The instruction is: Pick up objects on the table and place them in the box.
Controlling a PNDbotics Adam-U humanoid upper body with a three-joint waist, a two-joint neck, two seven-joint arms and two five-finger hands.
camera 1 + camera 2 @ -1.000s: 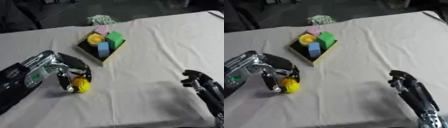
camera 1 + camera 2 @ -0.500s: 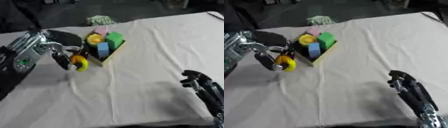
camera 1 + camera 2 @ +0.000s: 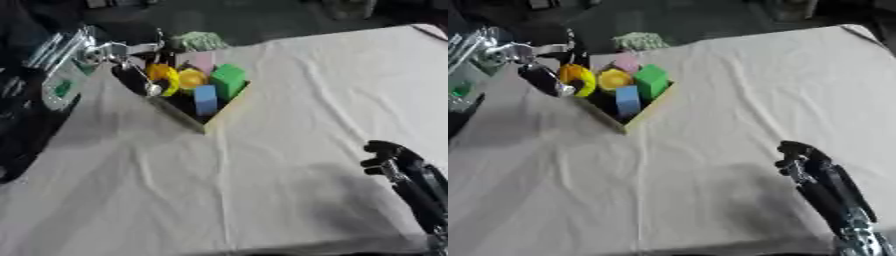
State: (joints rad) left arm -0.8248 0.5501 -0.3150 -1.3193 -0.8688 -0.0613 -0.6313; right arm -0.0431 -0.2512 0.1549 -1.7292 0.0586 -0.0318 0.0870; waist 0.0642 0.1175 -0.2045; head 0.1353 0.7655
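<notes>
Your left hand's fingers (image 3: pixel 546 82) are curled around a yellow object (image 3: pixel 579 80), pinching it at the upper left of the frame, right over the left edge of the box (image 3: pixel 645 112). The left hand (image 3: pixel 131 75) comes in from the upper left corner, its silver and black wrist above the cloth. The yellow object looks just beside the orange round piece (image 3: pixel 612 79) in the box, but it is held up clear of the box floor.

Inside the box you have a green block (image 3: pixel 651 80) on the right side, a blue block (image 3: pixel 627 99) toward the near corner, and a pink block (image 3: pixel 626 62) toward the far end. A greenish patterned thing (image 3: pixel 199 40) lies just past the table's far edge, beyond the box, at the top of the frame.

Your right hand (image 3: pixel 811 167) shows at the lower right, resting above the white tablecloth (image 3: pixel 289 100), well apart from the box; its fingers are bent inward and hold nothing.
</notes>
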